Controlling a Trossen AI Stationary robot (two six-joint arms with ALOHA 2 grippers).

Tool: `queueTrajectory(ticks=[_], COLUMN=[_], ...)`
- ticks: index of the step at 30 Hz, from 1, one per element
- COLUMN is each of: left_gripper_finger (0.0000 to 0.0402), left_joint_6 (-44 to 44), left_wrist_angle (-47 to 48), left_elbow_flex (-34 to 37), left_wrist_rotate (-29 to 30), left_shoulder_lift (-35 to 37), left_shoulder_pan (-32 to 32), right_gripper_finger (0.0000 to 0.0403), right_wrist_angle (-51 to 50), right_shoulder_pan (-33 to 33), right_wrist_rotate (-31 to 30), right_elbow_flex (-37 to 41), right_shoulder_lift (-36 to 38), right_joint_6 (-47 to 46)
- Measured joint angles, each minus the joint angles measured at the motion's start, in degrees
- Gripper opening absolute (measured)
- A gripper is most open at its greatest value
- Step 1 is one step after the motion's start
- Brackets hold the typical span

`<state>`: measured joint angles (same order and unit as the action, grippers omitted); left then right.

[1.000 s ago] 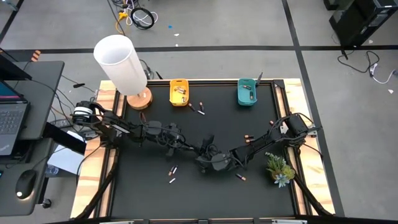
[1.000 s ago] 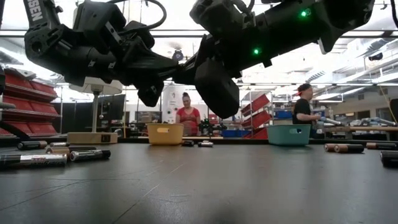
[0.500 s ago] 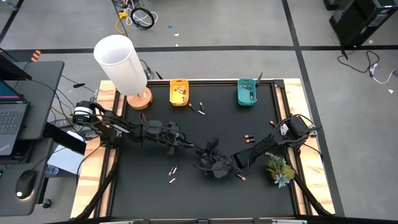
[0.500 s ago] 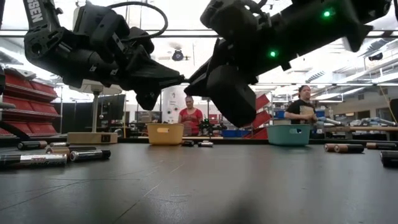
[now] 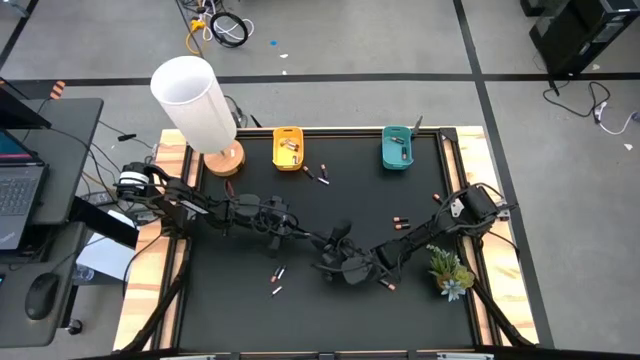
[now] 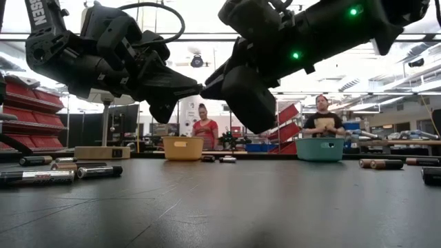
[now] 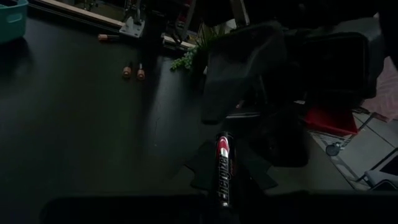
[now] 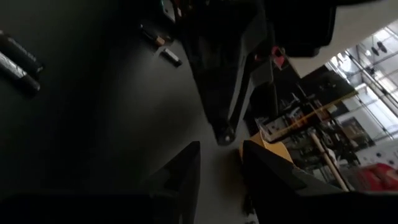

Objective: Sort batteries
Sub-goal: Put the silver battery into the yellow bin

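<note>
While both dark arms reach toward the middle of the black table (image 5: 230,300), the left gripper (image 5: 318,240) and the right gripper (image 5: 330,263) meet tip to tip above its surface. A tall white cylinder on a round wooden base (image 5: 197,105) stands at the table's far left corner. Along the far edge sit a small yellow plastic bin (image 5: 288,148) and a small teal plastic bin (image 5: 397,148), each with batteries inside. The left gripper's fingers are nearly closed around a slim dark battery with a red and silver label (image 7: 223,169), held clear of the table. The right gripper's fingers (image 8: 180,177) stand apart with nothing between them. Loose slim batteries (image 5: 277,281) lie scattered on the table: three near the front left, others (image 5: 318,175) just beside the yellow bin, and more (image 5: 400,223) toward the right side.
</note>
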<state>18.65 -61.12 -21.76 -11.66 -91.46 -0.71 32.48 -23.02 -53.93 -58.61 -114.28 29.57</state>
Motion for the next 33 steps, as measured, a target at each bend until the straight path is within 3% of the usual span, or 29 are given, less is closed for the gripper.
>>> queueTrajectory(ticks=[19,33], left_gripper_finger=[0.0037,0.0037], left_joint_6=[0.23,0.44], left_wrist_angle=[-0.01,0.24], left_elbow_flex=[0.0,0.09], left_wrist_rotate=[-0.67,-1.55], left_shoulder_lift=[-0.02,-0.07], left_shoulder_pan=[-0.04,-0.04], right_gripper_finger=[0.0119,0.0033], right_wrist_angle=[3.0,2.67], right_shoulder_pan=[2.94,3.21], right_wrist_rotate=[8.1,10.1], right_elbow_flex=[0.0,0.0], right_shoulder_lift=[0.0,0.0], right_joint_6=[3.65,4.3])
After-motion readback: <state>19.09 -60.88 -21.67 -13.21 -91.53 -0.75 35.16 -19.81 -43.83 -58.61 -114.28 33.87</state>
